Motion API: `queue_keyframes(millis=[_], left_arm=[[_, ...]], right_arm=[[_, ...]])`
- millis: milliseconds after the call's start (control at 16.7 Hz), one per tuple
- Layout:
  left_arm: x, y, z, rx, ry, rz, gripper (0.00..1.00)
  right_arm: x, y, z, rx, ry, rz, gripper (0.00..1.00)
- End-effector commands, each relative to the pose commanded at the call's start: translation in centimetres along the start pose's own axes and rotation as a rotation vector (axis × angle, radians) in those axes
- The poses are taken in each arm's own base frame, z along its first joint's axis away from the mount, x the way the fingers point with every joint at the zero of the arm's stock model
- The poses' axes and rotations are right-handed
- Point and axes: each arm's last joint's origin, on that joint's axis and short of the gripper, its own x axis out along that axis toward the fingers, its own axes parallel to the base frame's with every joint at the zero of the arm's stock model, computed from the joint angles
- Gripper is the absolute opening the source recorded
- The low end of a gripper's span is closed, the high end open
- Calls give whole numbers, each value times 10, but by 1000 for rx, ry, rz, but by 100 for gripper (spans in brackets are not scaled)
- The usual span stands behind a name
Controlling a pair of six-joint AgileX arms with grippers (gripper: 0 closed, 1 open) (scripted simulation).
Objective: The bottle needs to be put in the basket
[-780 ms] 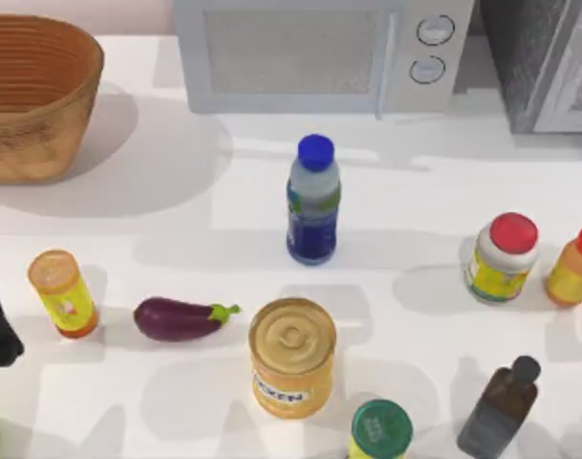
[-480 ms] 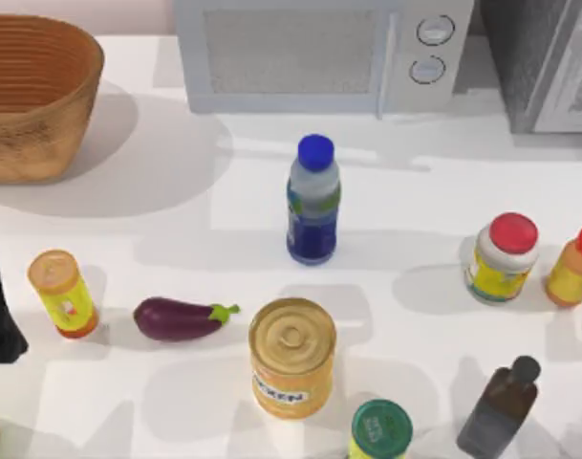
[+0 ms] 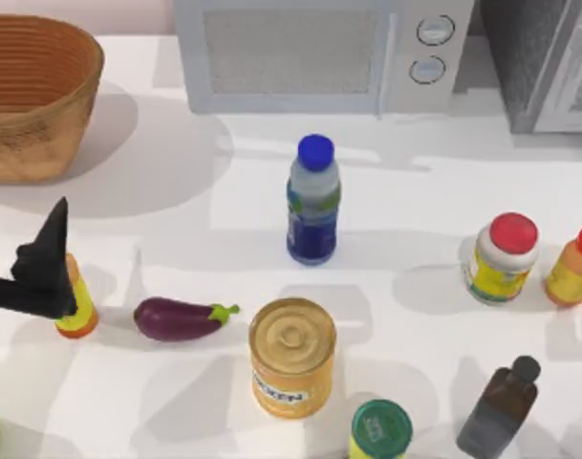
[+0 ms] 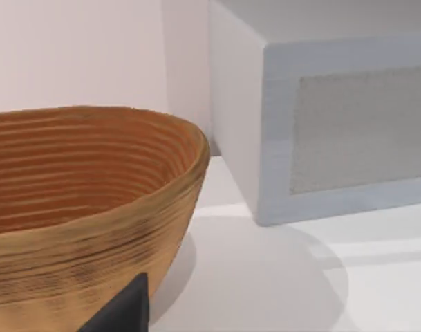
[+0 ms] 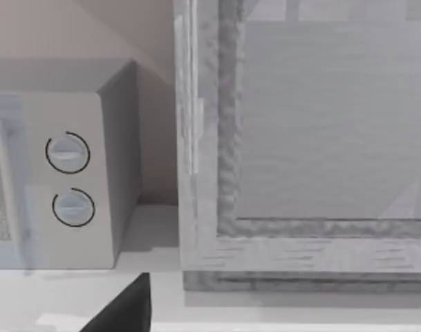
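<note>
Since the bottle [image 3: 313,201] stands upright mid-table in front of the microwave [image 3: 314,53], well apart from the basket [image 3: 37,91] at the far left corner, it needs carrying over. Smooth clear plastic, round blue cap; ribbed tan wicker. Left hand [image 3: 44,273] hovers over the left side, by an orange-lidded jar [image 3: 78,311]; whether its fingers are apart, I cannot tell.

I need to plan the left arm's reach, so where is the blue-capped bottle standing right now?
In the top view the bottle stands upright near the table's middle, just in front of the microwave, with the gold-lidded can nearer the camera.
</note>
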Motion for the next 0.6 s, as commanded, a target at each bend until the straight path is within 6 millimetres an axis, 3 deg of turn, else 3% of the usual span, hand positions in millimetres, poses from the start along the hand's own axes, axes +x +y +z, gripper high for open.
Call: queue_keyframes(millis=[300,600], left_arm=[[56,-23,13,33,83,-190,100],[118,-60,-6,72,170,-371,100]], right_arm=[[0,0,0,0,0,0,100],[0,0,0,0,0,0,100]])
